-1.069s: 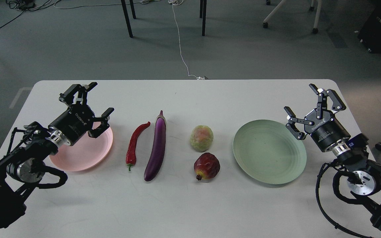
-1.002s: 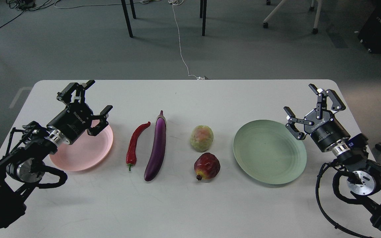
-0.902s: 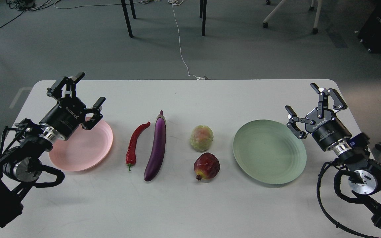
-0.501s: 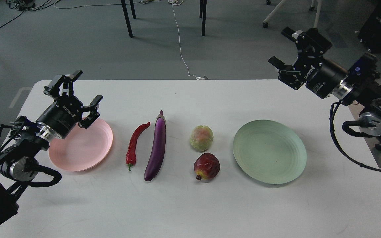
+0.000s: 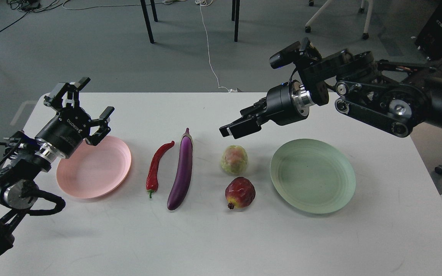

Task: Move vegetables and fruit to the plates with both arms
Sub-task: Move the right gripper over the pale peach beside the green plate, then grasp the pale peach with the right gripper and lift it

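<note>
vegetables and fruit lay in a row on the white tabletop [image 5: 213,237]: chili pepper [image 5: 156,166] and eggplant [image 5: 182,171] right of the pink plate [image 5: 90,180], then the pale fruit [image 5: 234,160] and red fruit [image 5: 239,193], then the green plate [image 5: 320,191]. the left hand [image 5: 84,107] hung wide open, empty, above the pink plate's far left rim. the right hand [image 5: 230,129] hovered beyond the pale fruit, seen side-on; its opening could not be told.

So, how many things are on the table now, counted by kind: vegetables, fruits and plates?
Vegetables: 2, the red chili pepper and the purple eggplant.
Fruits: 2, the yellow-green fruit and the dark red fruit.
Plates: 2, the pink plate and the pale green plate, both with nothing on them.
Total: 6
</note>
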Robot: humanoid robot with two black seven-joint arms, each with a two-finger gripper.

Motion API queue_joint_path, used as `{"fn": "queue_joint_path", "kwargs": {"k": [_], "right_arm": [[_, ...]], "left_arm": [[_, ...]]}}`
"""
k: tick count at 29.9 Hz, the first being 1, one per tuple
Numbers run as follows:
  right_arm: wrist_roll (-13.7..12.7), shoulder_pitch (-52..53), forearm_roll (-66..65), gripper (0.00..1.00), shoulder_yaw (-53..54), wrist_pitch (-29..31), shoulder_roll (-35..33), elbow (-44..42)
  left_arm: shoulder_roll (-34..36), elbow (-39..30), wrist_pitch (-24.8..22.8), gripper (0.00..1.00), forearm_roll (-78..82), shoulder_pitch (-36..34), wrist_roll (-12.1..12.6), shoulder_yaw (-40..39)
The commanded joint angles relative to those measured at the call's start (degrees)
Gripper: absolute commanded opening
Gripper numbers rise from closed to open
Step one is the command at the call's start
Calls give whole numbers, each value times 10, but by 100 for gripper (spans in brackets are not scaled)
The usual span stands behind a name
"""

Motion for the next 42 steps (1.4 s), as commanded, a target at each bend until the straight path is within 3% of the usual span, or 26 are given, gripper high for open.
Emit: {"fn": "queue_joint_path", "kwargs": {"k": [1,18,42], "right_arm": [[0,-3,-17,99,-26,0,46,-34],[0,-11,-21,99,-76,0,172,-174],[0,-44,-21,96,-126,0,173,-233]], "left_arm": [[2,-1,0,98,0,0,0,-1],[10,-1,0,98,-1,0,-1,-5],[16,-1,0,98,-3,2,0,-6]]}}
